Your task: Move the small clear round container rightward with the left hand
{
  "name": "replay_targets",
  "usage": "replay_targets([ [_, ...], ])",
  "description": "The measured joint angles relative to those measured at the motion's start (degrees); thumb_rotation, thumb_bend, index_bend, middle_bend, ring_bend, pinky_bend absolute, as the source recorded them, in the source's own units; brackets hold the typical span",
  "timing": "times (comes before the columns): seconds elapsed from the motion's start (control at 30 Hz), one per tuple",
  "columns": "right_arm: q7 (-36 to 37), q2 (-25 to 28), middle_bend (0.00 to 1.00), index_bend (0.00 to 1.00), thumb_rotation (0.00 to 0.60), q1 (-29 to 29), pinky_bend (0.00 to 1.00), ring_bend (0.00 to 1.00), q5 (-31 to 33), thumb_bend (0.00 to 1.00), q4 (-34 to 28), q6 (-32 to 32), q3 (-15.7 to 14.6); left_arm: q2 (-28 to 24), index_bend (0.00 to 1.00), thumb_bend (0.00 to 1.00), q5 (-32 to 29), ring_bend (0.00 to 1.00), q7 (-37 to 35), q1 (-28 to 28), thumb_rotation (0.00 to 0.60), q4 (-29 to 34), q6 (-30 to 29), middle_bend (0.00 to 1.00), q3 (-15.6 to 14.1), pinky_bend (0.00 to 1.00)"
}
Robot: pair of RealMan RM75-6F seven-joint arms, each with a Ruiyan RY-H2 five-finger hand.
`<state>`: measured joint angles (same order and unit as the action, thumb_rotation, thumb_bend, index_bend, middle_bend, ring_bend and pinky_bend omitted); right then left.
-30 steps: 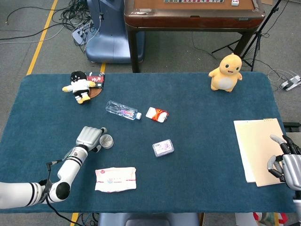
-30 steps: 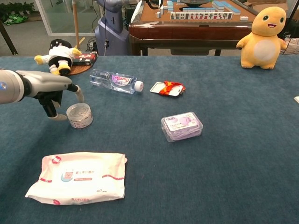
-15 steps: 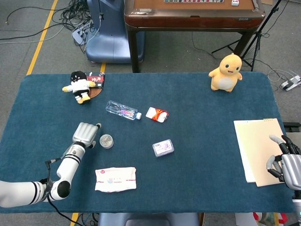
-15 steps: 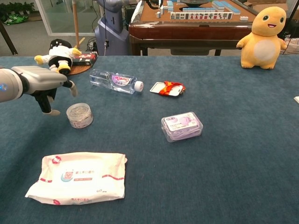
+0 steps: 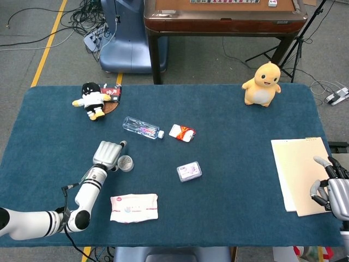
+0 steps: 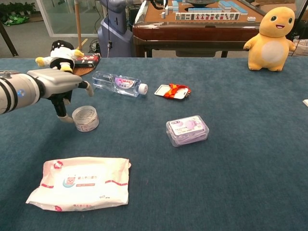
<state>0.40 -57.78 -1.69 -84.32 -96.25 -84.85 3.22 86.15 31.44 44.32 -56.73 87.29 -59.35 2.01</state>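
Dark blue felt-covered table [image 5: 229, 218]: work surface; bears all items below.

Left hand, grey metal, on white-and-black arm [image 5: 108, 154] [image 6: 60, 89]: sits at the left side of the container, fingers curved down around its near-left wall. Contact looks likely in the chest view; a full grip cannot be confirmed, and the fingers are not wrapped tight. Compared with half a second ago, when the hand stood just clear to the left, it has closed back in on the container.

Right hand, grey metal [image 5: 330, 188]: hovers over the cream paper folder [image 5: 297, 172] at the table's right edge, fingers loosely apart, holding nothing. Unchanged.

White-and-pink wet-wipe pack [image 5: 134, 207]: near the front edge, below the container. Unmoved.

Small clear round container [image 5: 125, 163] [image 6: 85, 118]: upright, left-centre of table, well apart from the clear lilac rectangular box [image 5: 189, 171] to its right. Shifted slightly rightward against the earlier frames.

Task status, as judged: rightward move under way in short nudges; most of the travel is left to do.
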Motion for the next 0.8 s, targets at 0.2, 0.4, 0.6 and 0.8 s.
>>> replay_targets([
  [0.2, 0.18, 0.06, 0.20, 0.23, 0.600, 0.00, 0.23, 0.07, 0.02, 0.08, 0.04, 0.07, 0.00, 1.88, 0.18, 0.20, 2.01, 1.00, -1.45, 0.51, 0.600, -0.85, -1.00, 1.00, 1.92, 1.00],
  [0.4, 0.32, 0.15, 0.20, 0.23, 0.600, -0.01, 0.23, 0.07, -0.14, 0.08, 0.02, 0.10, -0.06, 3.52, 0.18, 0.20, 2.72, 1.00, -0.33, 0.37, 0.600, -1.46, -1.44, 1.00, 2.92, 1.00],
  [0.6, 0.65, 0.25, 0.20, 0.23, 0.600, 0.05, 0.23, 0.07, -0.24, 0.08, 0.06, -0.03, -0.07, 5.22, 0.18, 0.19, 3.71, 1.00, 0.35, 0.06, 0.600, -1.49, -1.62, 1.00, 3.78, 1.00],
  [0.8, 0.72, 0.31, 0.20, 0.23, 0.600, 0.05, 0.23, 0.07, -0.27, 0.08, 0.04, 0.01, -0.09, 5.67, 0.18, 0.17, 6.53, 1.00, 0.45, 0.25, 0.600, 1.11, -3.05, 1.00, 4.17, 1.00],
])
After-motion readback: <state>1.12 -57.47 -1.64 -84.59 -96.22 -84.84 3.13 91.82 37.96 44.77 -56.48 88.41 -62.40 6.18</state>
